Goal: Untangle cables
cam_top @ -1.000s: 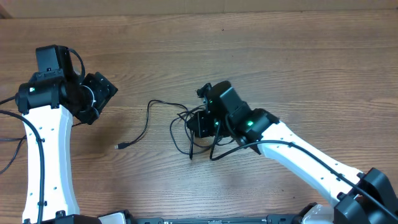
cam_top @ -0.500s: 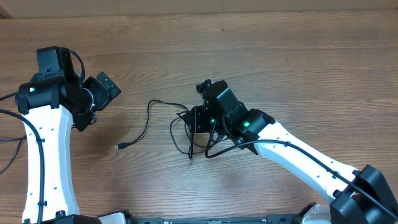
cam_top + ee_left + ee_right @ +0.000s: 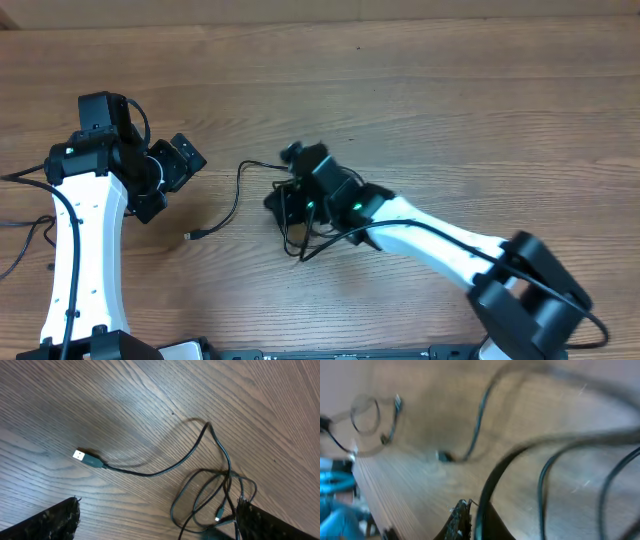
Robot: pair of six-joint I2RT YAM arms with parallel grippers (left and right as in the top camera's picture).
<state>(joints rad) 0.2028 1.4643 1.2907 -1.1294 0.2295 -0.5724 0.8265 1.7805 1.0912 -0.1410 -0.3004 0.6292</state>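
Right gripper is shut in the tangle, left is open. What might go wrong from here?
The right gripper seems clamped on the knotted cables; pulling there may tighten the knot. The left gripper hangs open, off the cables, so nothing anchors the free plug end and the whole bundle may just slide.

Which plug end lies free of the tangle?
The silver USB plug, lying alone at the long strand's far end; the other visible plug sits inside the loops.

1. Thin black cables lie mid-worktop, with one strand curling left to a small plug.
2. The right hand sits over their knotted part.
3. The left hand hovers well apart, spread wide.
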